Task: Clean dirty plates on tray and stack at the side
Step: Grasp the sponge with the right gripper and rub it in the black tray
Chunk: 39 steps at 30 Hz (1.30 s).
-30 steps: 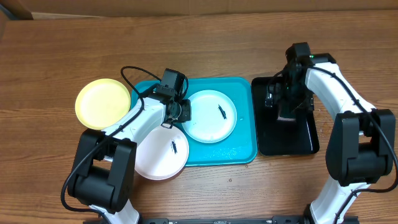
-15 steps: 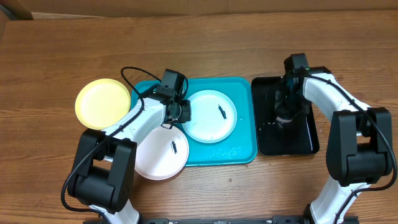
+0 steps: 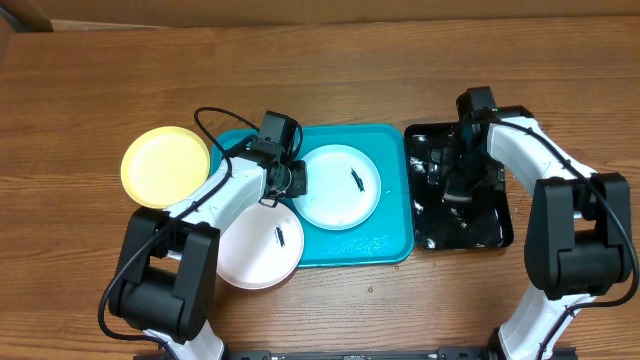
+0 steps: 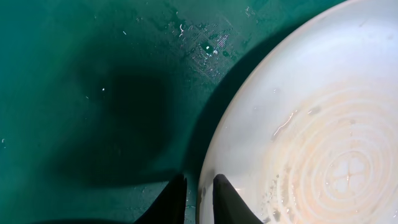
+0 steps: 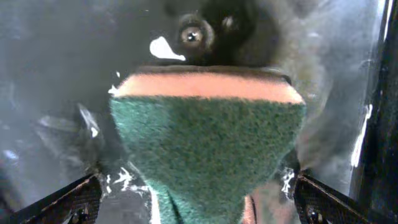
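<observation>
Sponge (image 5: 208,143) masks most of the right hand (image 5: 199,205); plate (image 4: 311,124) is cropped.

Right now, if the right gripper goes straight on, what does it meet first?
Probably the wet glossy black rectangular tray, with the green scouring sponge between the right gripper's open fingers; depth unclear.

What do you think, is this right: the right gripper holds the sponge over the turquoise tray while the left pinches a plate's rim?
Not quite. The overhead view shows the right gripper open around the sponge on the black tray, not holding it over the turquoise tray. The left gripper does pinch a plate by its rim.
</observation>
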Tool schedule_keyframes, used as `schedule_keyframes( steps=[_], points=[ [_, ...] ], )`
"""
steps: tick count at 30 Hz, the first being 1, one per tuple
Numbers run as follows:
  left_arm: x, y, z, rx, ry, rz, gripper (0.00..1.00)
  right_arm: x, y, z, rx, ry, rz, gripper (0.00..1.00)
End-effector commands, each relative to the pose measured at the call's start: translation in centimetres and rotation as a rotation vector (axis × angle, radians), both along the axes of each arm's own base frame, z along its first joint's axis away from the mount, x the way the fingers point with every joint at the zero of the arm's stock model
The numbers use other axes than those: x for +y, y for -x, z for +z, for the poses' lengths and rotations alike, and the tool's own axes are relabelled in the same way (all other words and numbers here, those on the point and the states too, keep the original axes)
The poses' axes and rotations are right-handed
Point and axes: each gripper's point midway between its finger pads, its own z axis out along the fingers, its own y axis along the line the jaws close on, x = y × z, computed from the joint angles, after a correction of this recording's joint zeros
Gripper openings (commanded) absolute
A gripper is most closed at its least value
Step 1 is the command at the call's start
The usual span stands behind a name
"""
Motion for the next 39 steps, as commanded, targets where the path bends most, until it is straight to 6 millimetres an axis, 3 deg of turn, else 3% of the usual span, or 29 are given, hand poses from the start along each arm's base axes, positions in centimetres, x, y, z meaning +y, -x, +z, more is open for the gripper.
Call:
schedule_keyframes(
  steps=[1, 3, 5, 8, 16, 20, 32, 39],
  points=[
    [0.0, 0.2, 0.2, -0.008, -0.004, 0.008, 0.18, 0.2, -2.2, 2.9, -0.081, -0.021, -0.005, 1.0],
    [0.0, 0.2, 0.2, -0.008, -0.004, 0.007, 0.19, 0.3, -2.7, 4.1, -0.087, -0.022, -0.005, 0.97],
    [0.0, 0.2, 0.2, -0.008, -0.004, 0.007, 0.19, 0.3, -2.9, 5.0, -0.087, -0.022, -0.005, 0.88],
    [0.0, 0.2, 0.2, -0.008, -0.004, 0.007, 0.18, 0.3, -2.4, 5.2, -0.066, -0.02, -0.012, 0.76],
    [0.0, 0.2, 0.2, -0.008, -0.004, 0.007, 0.19, 0.2, -0.8, 2.9, -0.021, -0.017, -0.031, 0.72],
    [0.0, 0.2, 0.2, -0.008, -0.004, 0.008, 0.19, 0.1, -0.6, 2.0, -0.026, -0.017, -0.031, 0.63],
    [0.0, 0.2, 0.2, -0.008, -0.004, 0.007, 0.19, 0.1, -0.7, 2.0, -0.031, -0.018, -0.031, 0.41],
    [0.0, 0.2, 0.2, -0.008, -0.004, 0.008, 0.19, 0.1, -0.5, 2.0, -0.024, -0.017, -0.031, 0.43]
  ],
)
